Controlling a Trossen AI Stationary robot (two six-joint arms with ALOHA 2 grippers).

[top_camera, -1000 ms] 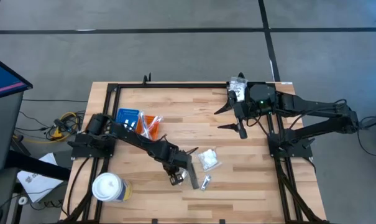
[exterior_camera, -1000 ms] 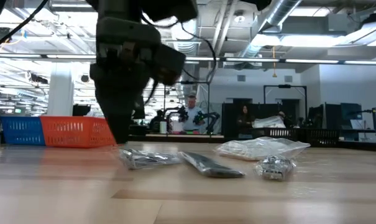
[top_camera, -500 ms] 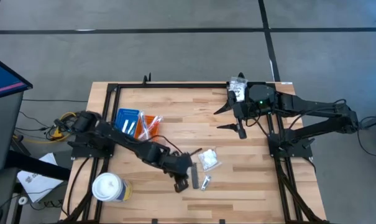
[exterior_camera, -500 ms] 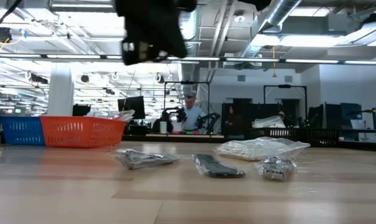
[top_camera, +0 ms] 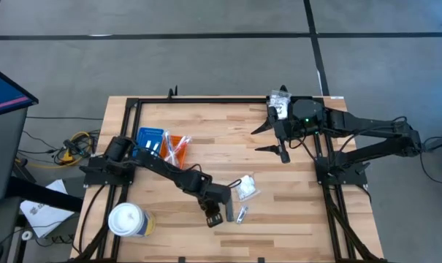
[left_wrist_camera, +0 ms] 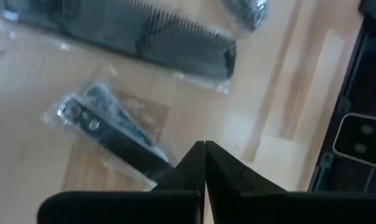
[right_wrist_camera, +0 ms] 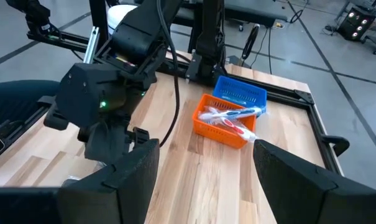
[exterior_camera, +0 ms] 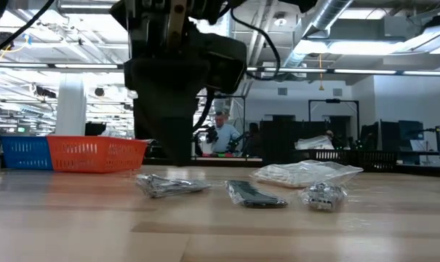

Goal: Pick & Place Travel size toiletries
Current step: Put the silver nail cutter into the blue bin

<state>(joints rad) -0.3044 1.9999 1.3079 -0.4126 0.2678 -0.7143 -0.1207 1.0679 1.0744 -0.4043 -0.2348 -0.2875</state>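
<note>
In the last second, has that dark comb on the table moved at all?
Yes. In the high view the dark comb has turned from slanted to nearly in line with the nearby small packet, nudged by the left gripper.

Grey floor (top_camera: 206, 58) all round, crossed by dark tape lines (top_camera: 313, 44). Beyond table, open workshop: exposed ducts (exterior_camera: 336, 18) and strip lights (exterior_camera: 365, 70) overhead, white column (exterior_camera: 70, 105) at left, dark racks (exterior_camera: 394, 142) along back. Person (exterior_camera: 221, 131) standing far behind, at bench. Yellow cables (top_camera: 74, 142) coiled on floor.
</note>
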